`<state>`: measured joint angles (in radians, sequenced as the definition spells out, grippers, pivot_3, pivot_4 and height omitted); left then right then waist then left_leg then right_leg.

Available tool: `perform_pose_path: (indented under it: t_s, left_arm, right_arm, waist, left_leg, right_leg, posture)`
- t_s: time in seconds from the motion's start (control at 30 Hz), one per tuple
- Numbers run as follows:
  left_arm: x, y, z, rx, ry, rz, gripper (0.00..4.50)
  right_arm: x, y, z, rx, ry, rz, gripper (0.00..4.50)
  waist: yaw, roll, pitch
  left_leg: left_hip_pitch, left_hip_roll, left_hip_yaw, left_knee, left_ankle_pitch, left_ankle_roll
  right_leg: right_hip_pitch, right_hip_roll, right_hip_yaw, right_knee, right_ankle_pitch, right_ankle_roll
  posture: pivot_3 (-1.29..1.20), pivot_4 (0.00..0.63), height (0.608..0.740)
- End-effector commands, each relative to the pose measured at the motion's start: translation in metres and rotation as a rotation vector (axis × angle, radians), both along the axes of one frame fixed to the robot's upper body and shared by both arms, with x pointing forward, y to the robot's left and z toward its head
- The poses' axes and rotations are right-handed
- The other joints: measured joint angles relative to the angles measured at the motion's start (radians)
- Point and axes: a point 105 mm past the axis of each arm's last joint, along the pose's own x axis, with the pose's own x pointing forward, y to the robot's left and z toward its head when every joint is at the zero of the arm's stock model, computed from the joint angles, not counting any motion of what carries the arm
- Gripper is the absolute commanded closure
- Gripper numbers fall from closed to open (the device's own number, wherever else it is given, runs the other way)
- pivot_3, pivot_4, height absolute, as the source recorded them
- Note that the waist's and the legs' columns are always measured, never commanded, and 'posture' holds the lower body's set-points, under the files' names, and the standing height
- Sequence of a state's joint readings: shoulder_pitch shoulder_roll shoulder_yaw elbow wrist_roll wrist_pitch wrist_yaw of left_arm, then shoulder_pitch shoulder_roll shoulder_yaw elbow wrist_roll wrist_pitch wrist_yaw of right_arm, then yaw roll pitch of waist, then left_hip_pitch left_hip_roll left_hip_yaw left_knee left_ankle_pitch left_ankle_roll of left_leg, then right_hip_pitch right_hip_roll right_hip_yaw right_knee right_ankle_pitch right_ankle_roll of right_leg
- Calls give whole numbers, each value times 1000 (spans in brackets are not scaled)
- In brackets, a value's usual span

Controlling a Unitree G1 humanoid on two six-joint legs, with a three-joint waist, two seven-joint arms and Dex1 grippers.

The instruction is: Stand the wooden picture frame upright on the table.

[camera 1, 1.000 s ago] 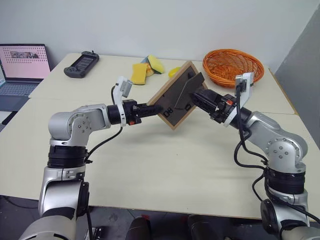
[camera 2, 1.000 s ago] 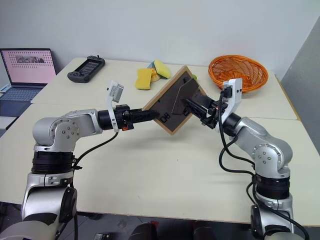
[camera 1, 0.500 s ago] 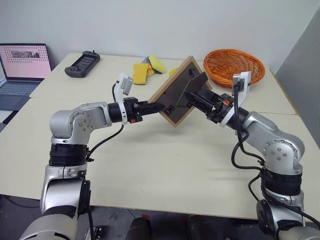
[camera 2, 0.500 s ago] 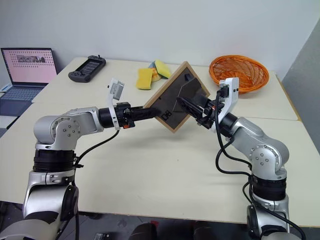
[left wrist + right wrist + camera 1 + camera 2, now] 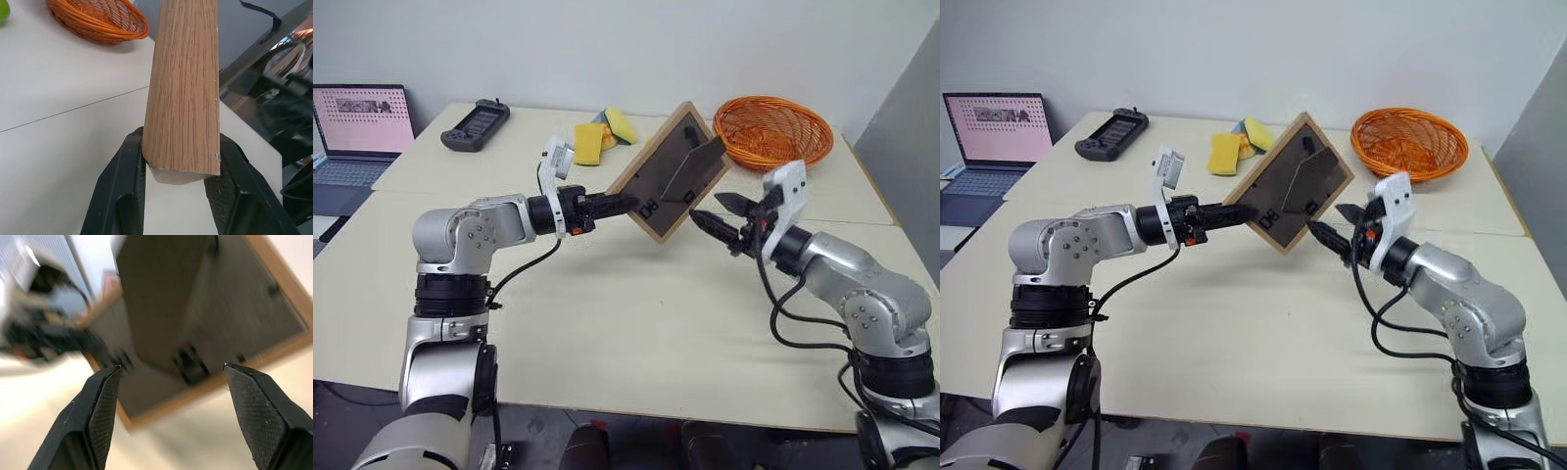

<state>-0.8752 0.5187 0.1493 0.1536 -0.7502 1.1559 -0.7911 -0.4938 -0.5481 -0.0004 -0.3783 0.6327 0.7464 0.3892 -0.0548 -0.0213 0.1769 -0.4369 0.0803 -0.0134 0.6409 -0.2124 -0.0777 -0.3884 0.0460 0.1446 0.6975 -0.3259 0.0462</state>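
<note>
Right claw point(image 5: 722, 214) dropped off the stand flap point(image 5: 694, 168), fingers apart, left claw point(image 5: 625, 204) clamped on wooden picture frame point(image 5: 658, 181)

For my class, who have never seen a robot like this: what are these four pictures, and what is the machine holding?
Two pictures come from cameras in a humanoid robot's head, looking down over its two arms. The other two come from cameras on each wrist, looking along black fingers. The left claw is shut on the edge of the wooden picture frame, held tilted in the air, its dark back with fold-out stand facing us. The right claw is open, just to the right of the frame. On the table lie an orange basket, yellow sponges and a handheld console.
</note>
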Motion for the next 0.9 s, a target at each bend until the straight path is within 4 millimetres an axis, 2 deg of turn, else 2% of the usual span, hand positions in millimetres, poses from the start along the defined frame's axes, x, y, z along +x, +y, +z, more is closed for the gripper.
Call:
perform_pose_path:
  t_s: [0.03, 0.1, 0.17, 0.3, 0.47, 0.57, 0.9]
  left_arm:
    - [-15, 2, 34, -124, 34, -24, 3178]
    - [-22, 4, 26, -127, 123, -28, 3178]
    - [-28, 5, 19, -114, 168, -28, 3178]
    - [-36, 9, -5, -118, 275, -17, 3178]
    - [-41, 8, -22, -137, 364, -10, 3178]
    - [-42, 8, -21, -135, 379, -2, 3178]
    - [-41, 9, -11, -168, 409, 21, 3178]
  right_arm:
    - [6, -22, -16, -369, -279, -93, 962]
    - [4, -29, -27, -591, -453, -83, 962]
    - [4, -33, -31, -663, -542, -73, 962]
    - [2, -38, -23, -883, -906, -81, 962]
    - [0, -32, -12, -953, -1211, -81, 962]
    - [1, -30, -13, -965, -1284, -67, 962]
    - [4, -34, -27, -960, -1328, -75, 962]
  waist:
    - [1, 0, 0]
    - [2, -1, 1]
    - [0, -2, 1]
    - [-5, -2, 1]
    - [-1, -4, 2]
    - [3, -4, 3]
    - [9, -4, 3]
  left_leg:
    - [0, 0, 0, 0, 0, 0]
    - [0, 0, 0, 1, 0, 0]
    - [0, 0, 0, 1, 0, 0]
    - [1, 0, 0, 1, 0, 0]
    - [2, 0, 0, 3, 1, -1]
    - [2, -1, 0, 3, 3, -5]
    - [3, -3, 0, 4, 3, -6]
  right_leg:
    - [0, 0, 0, 0, -1, 2]
    - [0, 0, 0, 0, -3, 5]
    - [0, 0, 0, 0, -3, 5]
    - [0, 0, 1, 2, -2, 3]
    - [0, -1, 2, 5, 0, 1]
    - [1, -2, 2, 6, 0, 0]
    - [1, -5, 0, 10, 0, 0]
  posture:
    - [0, 150, 740]
    - [0, 150, 740]
    - [0, 150, 740]
    - [0, 150, 740]
    - [0, 150, 740]
    - [0, 150, 740]
    - [0, 150, 740]
